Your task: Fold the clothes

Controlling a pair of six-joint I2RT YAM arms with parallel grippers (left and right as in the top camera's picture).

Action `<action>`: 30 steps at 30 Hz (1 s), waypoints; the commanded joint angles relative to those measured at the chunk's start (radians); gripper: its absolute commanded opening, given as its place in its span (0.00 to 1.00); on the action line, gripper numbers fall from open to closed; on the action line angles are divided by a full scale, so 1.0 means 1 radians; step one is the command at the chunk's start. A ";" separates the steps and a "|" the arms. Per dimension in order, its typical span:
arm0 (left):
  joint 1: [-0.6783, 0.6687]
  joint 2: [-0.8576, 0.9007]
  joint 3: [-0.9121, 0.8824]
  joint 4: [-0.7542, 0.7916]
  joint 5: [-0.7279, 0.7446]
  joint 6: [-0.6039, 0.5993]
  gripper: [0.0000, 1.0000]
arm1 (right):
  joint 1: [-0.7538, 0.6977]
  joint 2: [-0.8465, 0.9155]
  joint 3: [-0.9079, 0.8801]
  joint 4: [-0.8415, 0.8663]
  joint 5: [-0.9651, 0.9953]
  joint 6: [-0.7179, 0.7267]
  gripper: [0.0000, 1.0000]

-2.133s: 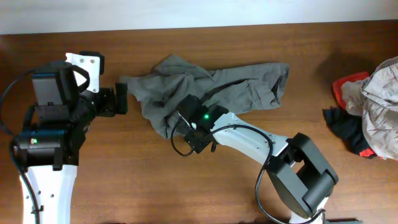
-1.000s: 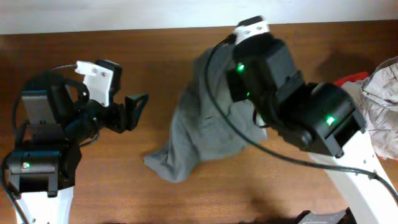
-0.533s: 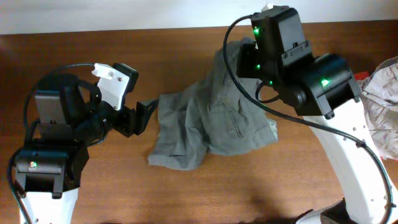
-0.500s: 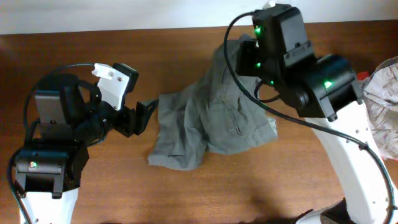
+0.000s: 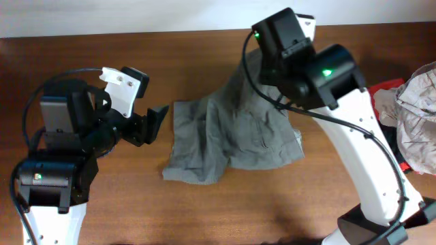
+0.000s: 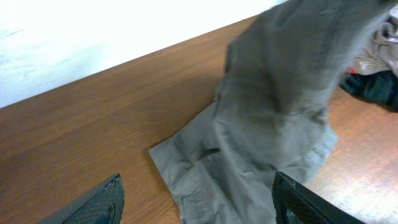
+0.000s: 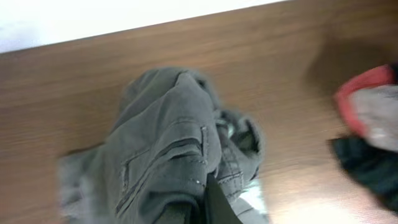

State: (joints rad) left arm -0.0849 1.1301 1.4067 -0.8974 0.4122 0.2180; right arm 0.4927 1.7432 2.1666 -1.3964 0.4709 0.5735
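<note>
Table (image 5: 204,211): brown wood. It carries everything I am working with.
Grey trousers (image 5: 231,143): they sit mid-table. The far end is hoisted off the wood while the near end lies spread and rumpled. One hem corner points toward my left arm, and I can see seams and a back pocket.
Clothes pile (image 5: 409,116): red, black and pale pieces lie heaped at the right edge, well apart from the trousers.
Right gripper (image 7: 202,211): it is clamped on a bunched fold at the raised end. The cloth hangs down from its one visible finger.
Left gripper (image 5: 157,122): the jaws are spread wide and hold nothing. It hovers just beside the trousers' near-left edge, and its wrist view shows the hem corner (image 6: 163,151) between the fingers.
Handling: I judge the fabric soft and limp but fairly dense. It drapes rather than holding shape, so it will sag and twist under one pinch, though it should not slip easily.
Where to grip: I'd take the near-left hem corner with the free hand. With two corners held, I can stretch the piece flat before folding.
Risk: grabbing a mid-panel fold would drag in extra layers.
</note>
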 commanded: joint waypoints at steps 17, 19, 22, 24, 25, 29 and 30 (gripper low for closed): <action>-0.004 -0.002 0.014 0.021 -0.043 0.015 0.76 | -0.230 -0.069 0.349 0.033 -0.389 -0.324 0.04; -0.004 -0.004 0.014 0.021 -0.043 0.015 0.76 | -0.192 0.014 0.349 0.024 -0.430 -0.278 0.05; -0.004 -0.005 0.014 0.021 -0.043 0.015 0.76 | -0.108 0.149 0.349 0.040 -0.439 -0.200 0.38; -0.004 -0.005 0.014 0.021 -0.043 0.015 0.76 | -0.046 0.222 0.350 0.047 -0.430 -0.210 0.57; -0.004 -0.005 0.014 0.021 -0.043 0.015 0.76 | -0.032 0.233 0.350 0.047 -0.418 -0.232 0.61; -0.004 -0.005 0.014 0.021 -0.043 0.015 0.77 | -0.013 0.228 0.350 -0.010 -0.217 -0.244 0.71; -0.004 -0.005 0.014 0.021 -0.043 0.016 0.77 | -0.029 0.219 0.350 -0.043 -0.194 -0.243 0.74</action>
State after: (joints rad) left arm -0.0849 1.1301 1.4067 -0.8787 0.3759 0.2180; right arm 0.4931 2.0216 2.5008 -1.3952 0.1371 0.3309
